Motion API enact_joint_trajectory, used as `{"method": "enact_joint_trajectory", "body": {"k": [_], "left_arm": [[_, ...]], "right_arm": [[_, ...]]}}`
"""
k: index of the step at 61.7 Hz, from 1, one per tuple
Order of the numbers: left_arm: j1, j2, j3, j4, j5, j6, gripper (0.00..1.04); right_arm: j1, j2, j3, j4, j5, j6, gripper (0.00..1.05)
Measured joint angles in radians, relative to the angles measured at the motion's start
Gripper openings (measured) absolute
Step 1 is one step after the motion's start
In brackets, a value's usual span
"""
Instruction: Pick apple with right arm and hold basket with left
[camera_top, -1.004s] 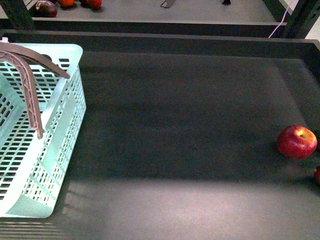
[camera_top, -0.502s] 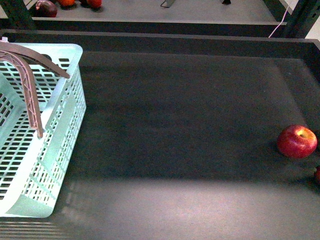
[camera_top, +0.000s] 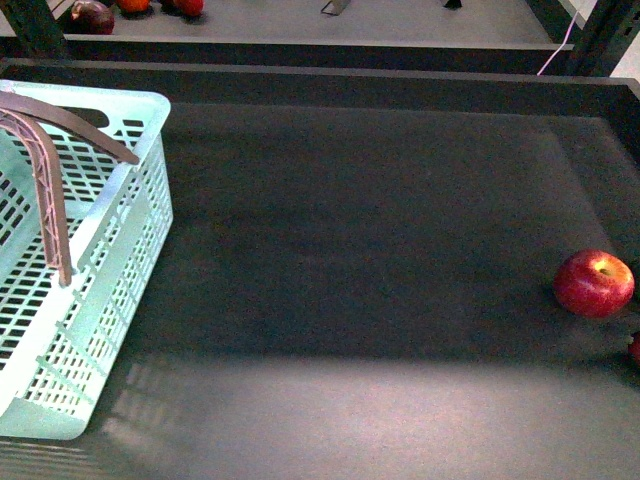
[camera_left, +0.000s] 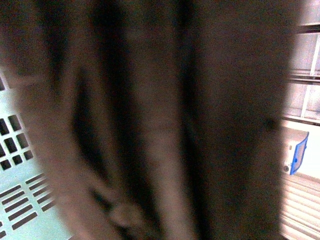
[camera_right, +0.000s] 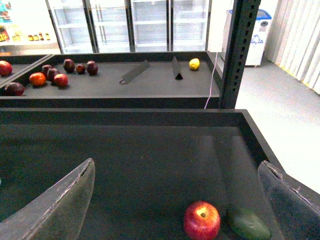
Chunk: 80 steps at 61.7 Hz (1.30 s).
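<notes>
The pale green basket (camera_top: 110, 250) stands at the left of the dark tray, its brown handles (camera_top: 50, 160) raised. In the left wrist view a handle (camera_left: 150, 125) fills the picture as a brown blur, with slotted basket wall (camera_left: 20, 190) beside it; my left gripper is shut on the basket. The red apple (camera_top: 594, 283) lies at the tray's far right. In the right wrist view the apple (camera_right: 202, 220) sits ahead of my right gripper (camera_right: 176, 165), between the lines of its open fingers (camera_right: 65, 200) and apart from both. Neither arm shows in the front view.
A green fruit (camera_right: 248, 224) lies right beside the apple, and a small red thing (camera_top: 635, 348) peeks in at the right edge. The tray has a raised rim (camera_top: 320, 85). Behind it a shelf holds dark red and orange fruits (camera_right: 50, 75), a lemon (camera_right: 194, 63) and a dark post (camera_right: 240, 50).
The basket's near end has swung a little to the left and its handles have shifted with it. The apple has not moved.
</notes>
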Motion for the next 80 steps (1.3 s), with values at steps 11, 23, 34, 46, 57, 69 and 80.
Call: {"method": "enact_joint_trajectory", "body": {"k": [11, 23, 34, 46, 57, 69, 80], "left_arm": [[-0.024, -0.022, 0.005, -0.027, 0.029, 0.051, 0.14], [-0.055, -0.077, 0.002, -0.055, 0.068, 0.069, 0.14], [-0.098, -0.18, 0.002, -0.105, 0.114, 0.079, 0.14], [-0.22, -0.243, 0.071, -0.238, 0.154, 0.187, 0.14], [-0.343, -0.244, 0.12, -0.316, 0.172, 0.274, 0.14], [-0.48, -0.243, 0.163, -0.378, 0.169, 0.335, 0.14], [-0.615, -0.24, 0.195, -0.409, 0.167, 0.357, 0.14]], "right_arm": [[0.0, 0.0, 0.0, 0.0, 0.0, 0.0, 0.96], [0.0, 0.0, 0.0, 0.0, 0.0, 0.0, 0.96], [0.0, 0.0, 0.0, 0.0, 0.0, 0.0, 0.96], [0.0, 0.0, 0.0, 0.0, 0.0, 0.0, 0.96], [0.0, 0.0, 0.0, 0.0, 0.0, 0.0, 0.96], [0.0, 0.0, 0.0, 0.0, 0.0, 0.0, 0.96], [0.0, 0.0, 0.0, 0.0, 0.0, 0.0, 0.96]]}}
